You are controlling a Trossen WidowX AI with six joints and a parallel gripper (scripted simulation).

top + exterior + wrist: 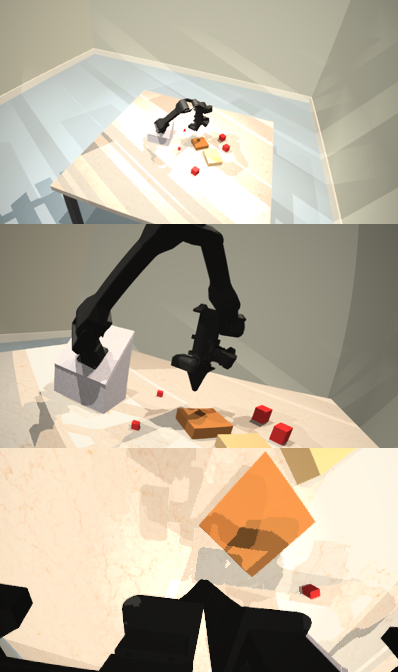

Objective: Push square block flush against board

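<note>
Relative to the board: your desk carried it. The board sat beside the square block, contact unclear. Your end effector hung above, beyond the block, closed, empty. Likely alignment check; next call: nudge if uneven, otherwise retreat.

High top view, overlapping exterior close-up.

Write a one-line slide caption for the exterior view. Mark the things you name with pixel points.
The robot's closed gripper (194, 388) (194, 128) (203, 583) hovers above an orange block (206, 418) (199, 142) (257, 510), with four red cubes (262, 414) and a yellow block (244, 441) (213, 156) nearby.
</note>
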